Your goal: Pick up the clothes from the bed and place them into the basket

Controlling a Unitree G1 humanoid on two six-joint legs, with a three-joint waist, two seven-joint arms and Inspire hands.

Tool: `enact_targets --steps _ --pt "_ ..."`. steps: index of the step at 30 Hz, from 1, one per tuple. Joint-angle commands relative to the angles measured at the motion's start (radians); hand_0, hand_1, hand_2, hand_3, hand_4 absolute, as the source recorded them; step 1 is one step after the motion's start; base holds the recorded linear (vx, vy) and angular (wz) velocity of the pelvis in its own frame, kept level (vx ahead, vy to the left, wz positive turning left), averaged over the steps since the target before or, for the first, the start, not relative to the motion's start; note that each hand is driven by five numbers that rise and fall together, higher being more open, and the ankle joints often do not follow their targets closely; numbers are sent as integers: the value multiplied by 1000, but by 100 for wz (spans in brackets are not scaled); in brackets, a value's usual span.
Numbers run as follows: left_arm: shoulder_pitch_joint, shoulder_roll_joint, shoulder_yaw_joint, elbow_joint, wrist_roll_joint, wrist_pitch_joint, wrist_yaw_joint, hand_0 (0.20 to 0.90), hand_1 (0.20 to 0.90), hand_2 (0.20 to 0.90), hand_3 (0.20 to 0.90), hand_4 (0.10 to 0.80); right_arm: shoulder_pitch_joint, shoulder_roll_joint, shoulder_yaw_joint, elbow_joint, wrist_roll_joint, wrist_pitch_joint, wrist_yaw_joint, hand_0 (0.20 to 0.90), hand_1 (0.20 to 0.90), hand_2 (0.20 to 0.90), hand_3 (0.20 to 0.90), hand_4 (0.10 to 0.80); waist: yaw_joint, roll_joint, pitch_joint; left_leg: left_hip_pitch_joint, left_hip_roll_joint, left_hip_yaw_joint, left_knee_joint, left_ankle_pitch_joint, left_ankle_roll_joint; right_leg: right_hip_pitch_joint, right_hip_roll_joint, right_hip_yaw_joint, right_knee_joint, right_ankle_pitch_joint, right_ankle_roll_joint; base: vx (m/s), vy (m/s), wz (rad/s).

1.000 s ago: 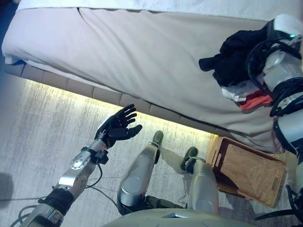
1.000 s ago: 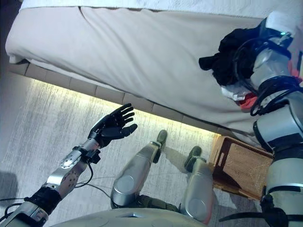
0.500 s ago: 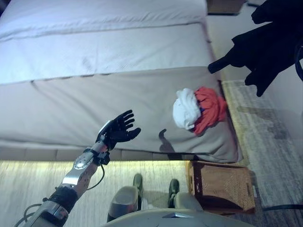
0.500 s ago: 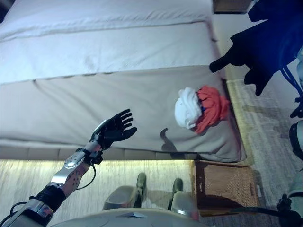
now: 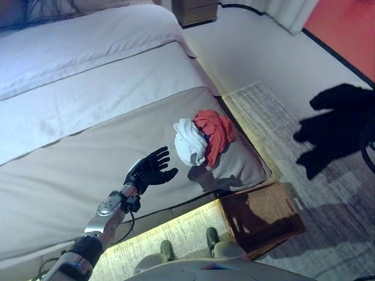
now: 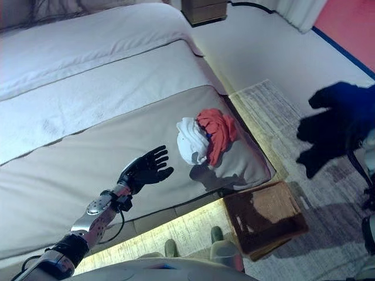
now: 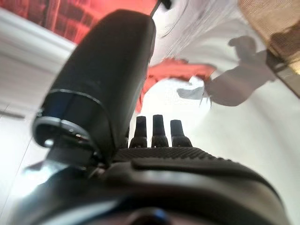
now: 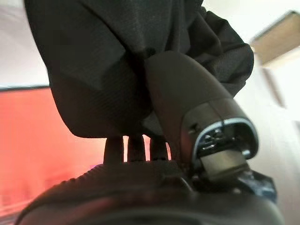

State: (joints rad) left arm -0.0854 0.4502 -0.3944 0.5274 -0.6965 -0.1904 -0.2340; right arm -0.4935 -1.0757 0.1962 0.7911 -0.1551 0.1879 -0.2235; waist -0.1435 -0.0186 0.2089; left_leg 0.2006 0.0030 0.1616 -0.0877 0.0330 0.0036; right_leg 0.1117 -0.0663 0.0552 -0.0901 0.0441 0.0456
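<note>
My right hand (image 8: 183,100) is shut on a black garment (image 6: 336,124), thumb pressed into the cloth, and holds it in the air over the rug, to the right of the basket. A white garment (image 5: 190,142) and a red garment (image 5: 215,130) lie bunched together near the bed's corner; the red one also shows in the left wrist view (image 7: 174,70). The brown wicker basket (image 5: 261,215) stands on the floor against the bed's edge, below that pile. My left hand (image 5: 149,171) is open and empty, raised over the bed left of the pile.
The bed (image 5: 88,117) has a beige cover and a white sheet further back. A grey rug (image 5: 275,111) lies beside it. A wooden nightstand (image 5: 196,9) and a curtain (image 5: 290,12) stand at the far side.
The camera has swung round. My right hand has lifted the black garment off the bed and carried it out over the rug. The left hand stays raised and open.
</note>
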Motion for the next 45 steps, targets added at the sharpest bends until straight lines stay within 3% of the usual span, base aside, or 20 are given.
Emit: enact_targets --steps 1,12,29,30,31,45 --pt "-24 -20 -3 -8 28 -38 -26 900 900 900 900 800 -26 -32 -90 -47 -11 -53 -53 300 300 300 200 100 4 -11 -135 -61 80 -6 6 -103 -38 -63 9 3 78 -48 52 -22 -86 -30" --pt "-42 -42 29 18 47 8 -16 900 900 900 900 800 9 121 -47 18 -34 -44 -6 300 300 300 200 100 -12 11 -108 -56 102 42 12 -95 -50 -78 13 -4 76 -41 48 -3 -79 -5" --pt "-19 -58 36 1 32 -15 -49 900 900 900 900 800 57 238 -8 80 -65 -49 -39 300 300 300 200 100 2 85 -50 -85 96 29 1 -76 -60 -112 -7 -31 62 -25 50 1 -17 0" --pt "-17 -59 36 -2 33 -16 -49 900 900 900 900 800 65 245 -6 81 -69 -48 -39 373 373 373 285 185 3 87 -50 -86 96 27 0 -76 -61 -112 -8 -32 60 -25 50 0 0 0" --pt "-14 -59 37 -1 33 -18 -52 900 900 900 900 800 71 250 -4 84 -72 -49 -41 900 900 900 900 800 4 88 -49 -87 96 27 0 -75 -61 -112 -9 -33 59 -24 50 0 0 0" --pt "-10 -52 42 -9 36 -14 -70 900 900 900 900 800 132 294 -9 124 -66 -49 -59 900 900 900 900 800 19 79 -49 -84 103 14 0 -70 -63 -101 -10 -49 57 -25 50 0 0 1"
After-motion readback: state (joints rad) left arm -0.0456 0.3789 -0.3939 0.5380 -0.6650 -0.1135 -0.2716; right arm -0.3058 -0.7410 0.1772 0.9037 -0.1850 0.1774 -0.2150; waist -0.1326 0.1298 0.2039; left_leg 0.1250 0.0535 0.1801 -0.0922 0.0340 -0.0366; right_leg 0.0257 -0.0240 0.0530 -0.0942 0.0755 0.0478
